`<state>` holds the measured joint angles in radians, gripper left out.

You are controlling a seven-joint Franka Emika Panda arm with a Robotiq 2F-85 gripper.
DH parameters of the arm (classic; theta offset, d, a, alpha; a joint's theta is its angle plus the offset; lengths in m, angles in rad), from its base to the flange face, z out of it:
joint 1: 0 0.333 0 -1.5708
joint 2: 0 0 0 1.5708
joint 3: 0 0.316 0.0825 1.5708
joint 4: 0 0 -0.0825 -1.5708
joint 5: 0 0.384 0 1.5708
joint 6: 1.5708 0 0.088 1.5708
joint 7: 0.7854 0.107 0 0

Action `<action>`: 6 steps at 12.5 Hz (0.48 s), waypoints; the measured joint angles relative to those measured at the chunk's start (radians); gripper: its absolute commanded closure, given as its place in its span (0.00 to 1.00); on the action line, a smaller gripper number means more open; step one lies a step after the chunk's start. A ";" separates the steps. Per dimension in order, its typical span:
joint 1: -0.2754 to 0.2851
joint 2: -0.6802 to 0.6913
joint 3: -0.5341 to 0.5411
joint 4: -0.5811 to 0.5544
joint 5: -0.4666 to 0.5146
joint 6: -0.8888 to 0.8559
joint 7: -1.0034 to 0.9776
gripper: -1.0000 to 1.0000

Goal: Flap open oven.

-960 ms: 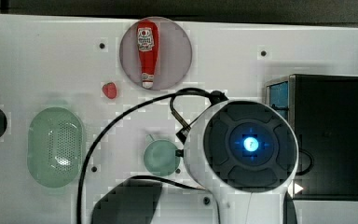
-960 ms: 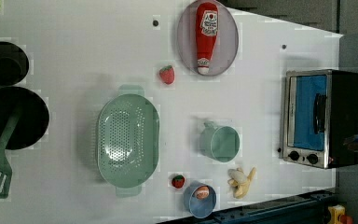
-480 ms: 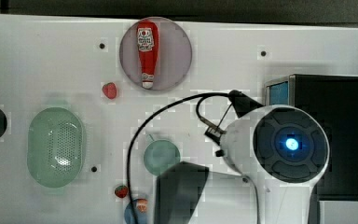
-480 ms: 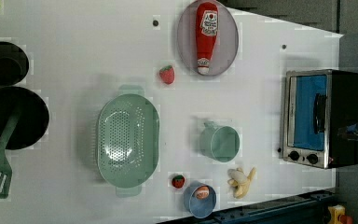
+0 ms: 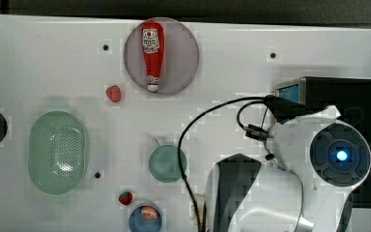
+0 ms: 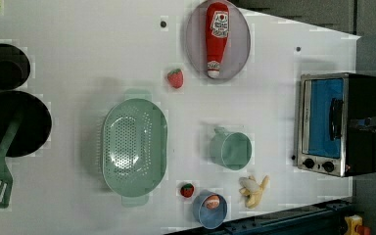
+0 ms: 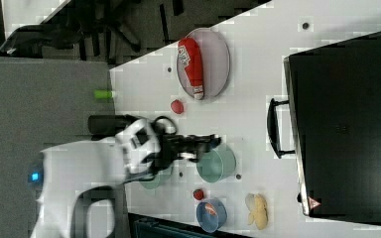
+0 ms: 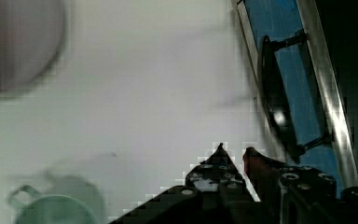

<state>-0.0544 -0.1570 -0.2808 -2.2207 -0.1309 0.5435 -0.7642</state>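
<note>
The arm had swung toward the oven (image 6: 338, 125) at the left view's right edge of the surface (image 6: 103, 44); its end effector (image 8: 233, 154), fingers nearly together and empty, hung near the handle bar (image 8: 275, 102). The door remained shut.

black boxy oven (image 6: 340, 123), silver-framed blue glass door shut, at the left view's right table edge
</note>
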 measured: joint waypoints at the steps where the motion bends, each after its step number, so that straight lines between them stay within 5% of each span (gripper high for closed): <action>1: 0.002 0.030 -0.029 -0.004 -0.013 0.032 -0.041 0.82; 6: -0.025 0.173 -0.111 -0.012 -0.017 0.191 -0.146 0.82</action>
<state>-0.0793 0.0159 -0.3916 -2.2324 -0.1481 0.7344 -0.9102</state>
